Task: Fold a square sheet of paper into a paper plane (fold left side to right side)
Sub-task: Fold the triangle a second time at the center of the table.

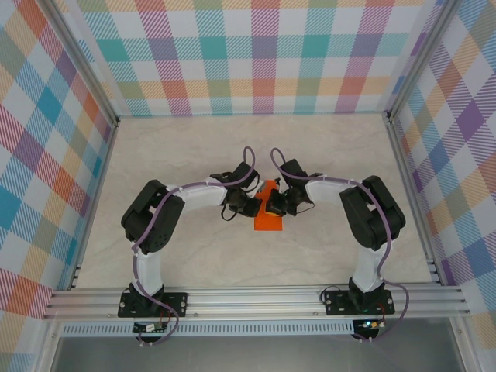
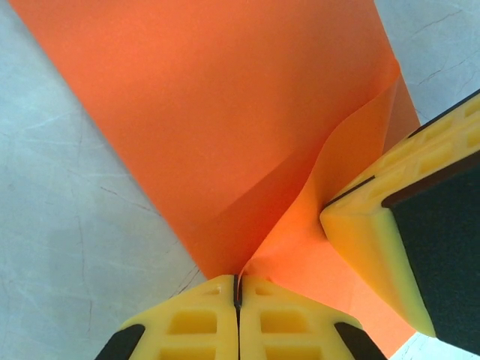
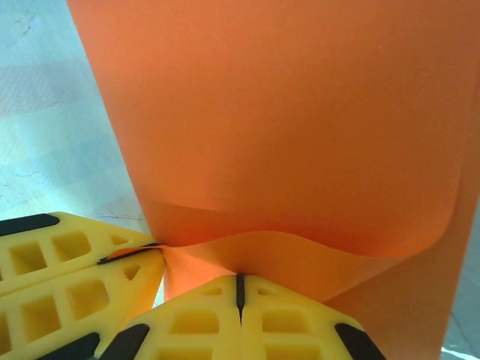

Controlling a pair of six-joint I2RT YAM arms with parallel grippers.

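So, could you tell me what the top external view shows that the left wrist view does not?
Top external adds the left arm, the right arm, the metal rail at their bases and the checked walls. Left wrist adds close detail: the left gripper shut on a lifted edge of the sheet of paper, the flap curling up, the right gripper pressing on it alongside. Both share the orange sheet on the pale table, with the two grippers meeting at it.

Matt, smooth square sheet of paper (image 2: 225, 112); pale stone-look table (image 2: 75, 225)
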